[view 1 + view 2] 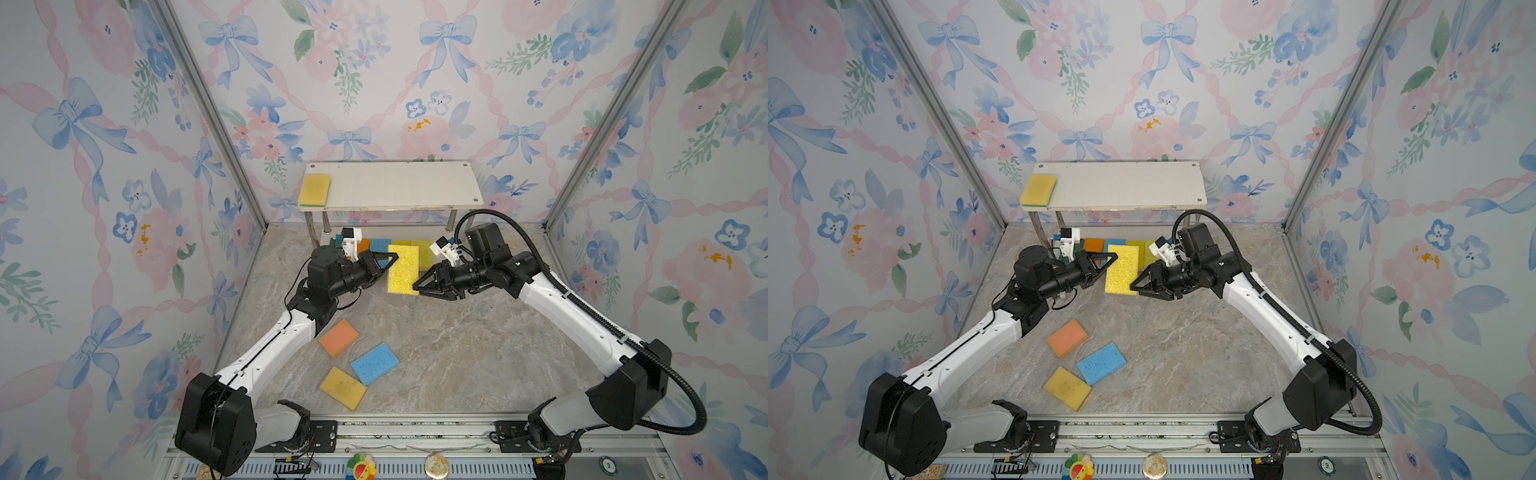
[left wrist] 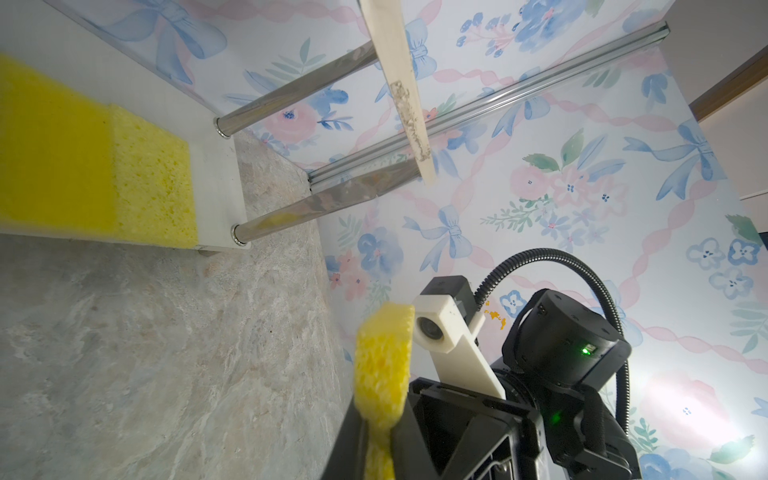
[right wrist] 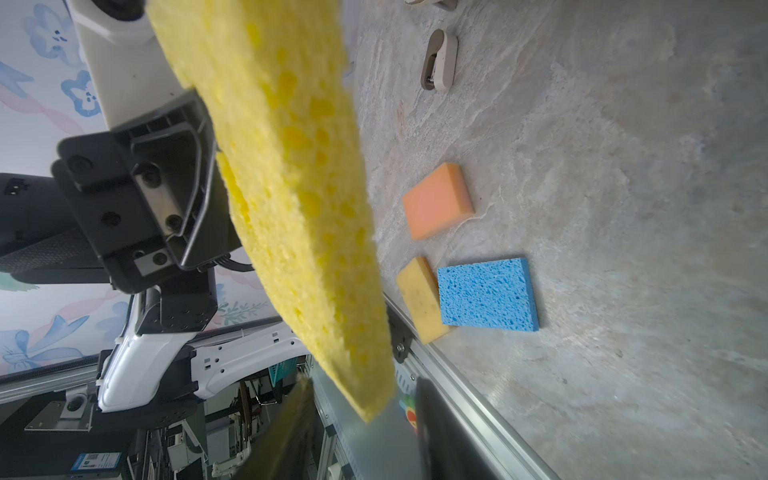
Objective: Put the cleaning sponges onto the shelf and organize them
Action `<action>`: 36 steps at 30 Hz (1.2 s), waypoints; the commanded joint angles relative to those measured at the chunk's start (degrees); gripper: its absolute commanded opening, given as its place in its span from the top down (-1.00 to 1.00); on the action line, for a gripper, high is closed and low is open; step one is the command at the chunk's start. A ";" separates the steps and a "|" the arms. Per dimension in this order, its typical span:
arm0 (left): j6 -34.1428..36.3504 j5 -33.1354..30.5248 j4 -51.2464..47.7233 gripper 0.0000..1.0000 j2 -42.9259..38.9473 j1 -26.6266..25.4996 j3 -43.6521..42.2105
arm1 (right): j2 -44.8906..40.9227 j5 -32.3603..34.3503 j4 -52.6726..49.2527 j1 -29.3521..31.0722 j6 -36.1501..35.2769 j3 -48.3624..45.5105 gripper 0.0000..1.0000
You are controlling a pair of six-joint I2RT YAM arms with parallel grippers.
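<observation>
A bright yellow sponge (image 1: 402, 270) (image 1: 1122, 270) hangs on edge above the table in front of the shelf (image 1: 395, 185) (image 1: 1121, 183). My left gripper (image 1: 390, 259) (image 2: 380, 415) is shut on its upper left edge. My right gripper (image 1: 415, 286) (image 3: 361, 399) is open, its jaws standing apart on either side of the sponge's lower right corner. A yellow sponge with a green edge (image 1: 314, 190) lies on the top board's left end. Green, orange, blue and yellow sponges (image 1: 380, 245) line the lower board (image 2: 216, 183), partly hidden by the grippers. An orange (image 1: 338, 338), a blue (image 1: 375, 363) and a yellow sponge (image 1: 343, 387) lie on the table.
Floral walls with metal corner posts (image 1: 208, 112) close in both sides and the back. An aluminium rail (image 1: 415, 432) runs along the table's front edge, where both arm bases sit. The shelf's shiny legs (image 2: 291, 95) stand near my left gripper.
</observation>
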 commanded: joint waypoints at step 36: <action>1.86 -12.40 -18.76 -0.68 -28.07 16.96 -14.55 | 14.48 12.49 -7.89 1.49 -3.55 32.16 0.94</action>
